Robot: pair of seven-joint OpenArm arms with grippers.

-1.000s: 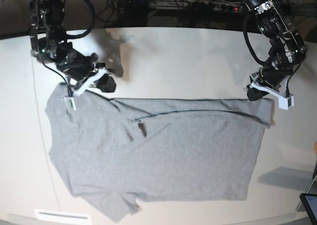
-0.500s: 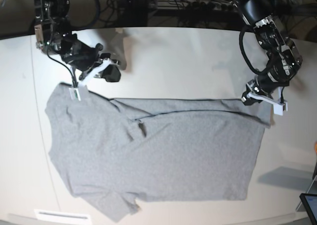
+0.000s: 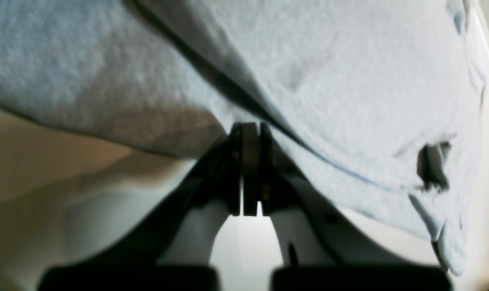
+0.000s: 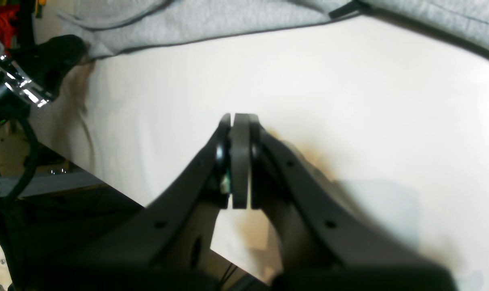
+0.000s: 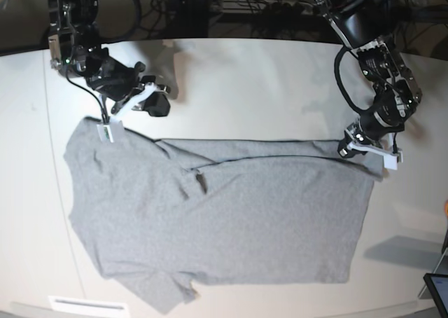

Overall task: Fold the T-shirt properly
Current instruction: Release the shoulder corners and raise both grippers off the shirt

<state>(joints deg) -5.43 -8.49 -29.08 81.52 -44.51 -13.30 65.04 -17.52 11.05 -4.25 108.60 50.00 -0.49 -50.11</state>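
Two grippers are in our sight, and both have their jaws pressed together. Our left gripper [image 3: 250, 129] is at the far edge of the T-shirt [image 5: 224, 220], its tips still in the air above the grey cloth; in our left wrist view the fabric lies beyond and below the tips, and no cloth is pinched between them. In our base view this gripper [image 5: 344, 148] is at the shirt's upper corner on that view's right side. Our right gripper [image 4: 240, 121] holds nothing; it hovers over bare table [image 4: 349, 101], apart from the shirt's edge, which runs along the top of that wrist view. In the base view it [image 5: 159, 105] is just above the shirt's upper corner on that view's left side. Outward from there, the shirt lies spread on the pale table, plain grey side up, with a folded band along its far edge and a sleeve at the near corner.
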